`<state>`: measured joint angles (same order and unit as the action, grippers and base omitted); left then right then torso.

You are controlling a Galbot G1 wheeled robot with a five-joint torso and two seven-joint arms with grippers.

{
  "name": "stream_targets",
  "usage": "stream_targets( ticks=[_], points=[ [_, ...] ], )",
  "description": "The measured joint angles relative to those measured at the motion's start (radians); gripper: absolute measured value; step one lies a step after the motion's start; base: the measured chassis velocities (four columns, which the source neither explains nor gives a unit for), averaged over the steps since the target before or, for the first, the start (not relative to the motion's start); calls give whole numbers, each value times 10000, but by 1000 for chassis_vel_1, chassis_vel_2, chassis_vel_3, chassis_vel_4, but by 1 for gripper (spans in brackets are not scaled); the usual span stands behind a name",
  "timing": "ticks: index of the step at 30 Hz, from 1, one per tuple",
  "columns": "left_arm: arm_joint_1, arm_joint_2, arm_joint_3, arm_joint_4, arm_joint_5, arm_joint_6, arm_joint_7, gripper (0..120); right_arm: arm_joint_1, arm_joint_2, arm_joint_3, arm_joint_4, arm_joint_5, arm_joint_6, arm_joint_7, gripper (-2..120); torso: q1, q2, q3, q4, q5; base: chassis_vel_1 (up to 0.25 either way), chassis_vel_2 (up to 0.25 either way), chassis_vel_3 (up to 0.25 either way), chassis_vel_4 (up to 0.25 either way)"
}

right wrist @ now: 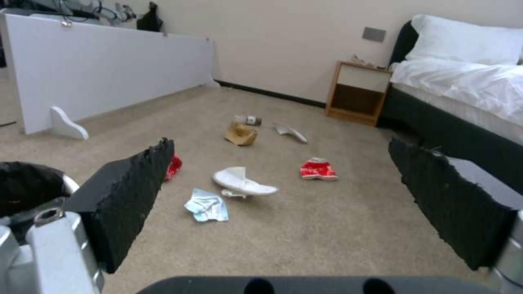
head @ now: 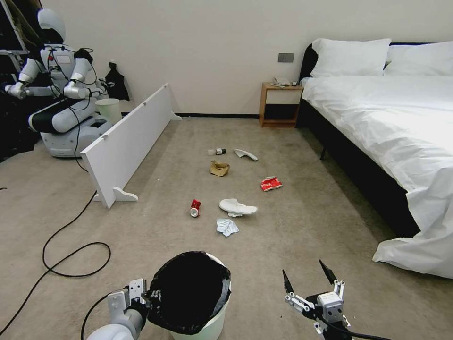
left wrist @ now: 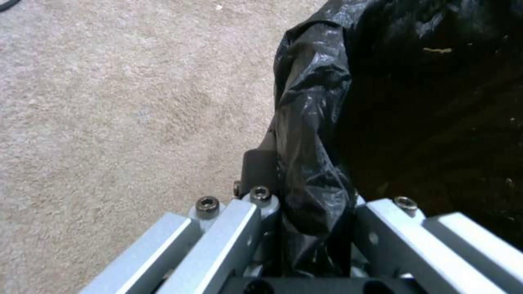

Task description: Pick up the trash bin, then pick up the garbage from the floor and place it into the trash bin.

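Note:
The trash bin (head: 207,326), white with a black liner, stands at the bottom centre of the head view. My left gripper (head: 144,297) is shut on its lined rim (left wrist: 310,171). My right gripper (head: 306,278) hovers open and empty to the bin's right. Garbage lies on the carpet ahead: a crushed red can (head: 195,208), a crumpled tissue (head: 227,227), a white slipper (head: 237,207), a red wrapper (head: 271,183), a brown paper bag (head: 219,168), a small bottle (head: 217,151) and a second slipper (head: 246,154). The right wrist view shows the tissue (right wrist: 207,205) and slipper (right wrist: 242,184) between its fingers (right wrist: 130,192).
A bed (head: 391,118) with white bedding runs along the right. A wooden nightstand (head: 279,105) stands by the far wall. A white panel (head: 127,141) stands on the left, with another robot (head: 61,80) and a pale bin (head: 108,109) behind it. A black cable (head: 71,236) loops over the carpet at left.

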<state>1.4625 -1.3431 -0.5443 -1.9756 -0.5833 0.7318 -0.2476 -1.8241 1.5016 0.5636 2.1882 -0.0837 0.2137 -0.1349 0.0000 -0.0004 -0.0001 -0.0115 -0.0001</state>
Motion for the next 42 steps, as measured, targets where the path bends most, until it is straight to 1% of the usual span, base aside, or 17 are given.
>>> stream_targets(
  ticks=[8,11,12,13,15,16,18,19,21,22,24,25,28,31,34,38,42],
  points=[
    [134,-38,-61,-186,-13,29,-7,4,2,14,75,-12,251,116,31,100,0,-2,1,1,-3,0,0,0,0],
    [354,-141,-259,-526,-190,97,-108,3,-111,-38,80,22,535,87,180,100,0,-3,4,0,-11,0,0,0,0],
    [608,-157,-470,-988,-295,165,-145,3,-186,-96,118,78,587,5,254,100,1,-3,5,-1,-16,0,0,0,0],
    [608,-157,-470,-988,-295,165,-145,3,-186,-96,118,78,587,5,254,100,1,-3,5,-1,-16,0,0,0,0],
    [1107,-155,-1255,-2219,-621,165,-291,3,-228,-187,197,56,372,-98,588,100,1,-3,3,2,-6,0,0,0,0],
    [1107,-155,-1255,-2219,-621,165,-291,3,-228,-187,197,56,372,-98,588,100,1,-3,3,2,-6,0,0,0,0],
    [1443,-153,-1837,-2977,-907,140,-336,3,-166,-237,185,-116,349,-107,781,100,0,-3,3,1,-2,0,0,0,0],
    [1443,-153,-1837,-2977,-907,140,-336,3,-166,-237,185,-116,349,-107,781,100,0,-3,3,1,-2,0,0,0,0],
    [1938,-87,-2643,-3906,-1299,107,-476,3,-154,-341,74,-222,571,-253,808,100,0,-3,2,3,1,0,0,0,0],
    [1938,-87,-2643,-3906,-1299,107,-476,3,-154,-341,74,-222,571,-253,808,100,0,-3,2,3,1,0,0,0,0],
    [2230,-77,-3159,-4375,-1656,106,-560,3,-189,-418,7,-301,579,-348,787,100,1,-3,2,2,-3,0,0,0,0],
    [2230,-77,-3159,-4375,-1656,106,-560,3,-189,-418,7,-301,579,-348,787,100,1,-3,2,2,-3,0,0,0,0],
    [2744,-150,-4084,-4867,-2223,78,-609,3,-301,-589,-159,-585,616,-460,818,100,0,-3,1,2,0,0,0,0,0],
    [2922,-166,-4363,-4946,-2397,77,-610,3,-327,-619,-218,-682,613,-461,864,100,0,-2,2,1,-2,0,0,0,0],
    [3222,-174,-4955,-5088,-2882,68,-711,3,-348,-610,-305,-877,590,-443,909,100,0,-3,1,3,-2,0,0,0,0],
    [3287,-78,-5350,-5071,-3127,58,-866,3,-325,-445,-265,-1015,450,-302,866,100,1,-2,1,1,0,0,0,0,0],
    [3214,-20,-5475,-4874,-3125,55,-890,3,-315,-293,-189,-1052,344,-210,787,100,0,-3,1,1,-1,0,0,0,0]
  ],
)
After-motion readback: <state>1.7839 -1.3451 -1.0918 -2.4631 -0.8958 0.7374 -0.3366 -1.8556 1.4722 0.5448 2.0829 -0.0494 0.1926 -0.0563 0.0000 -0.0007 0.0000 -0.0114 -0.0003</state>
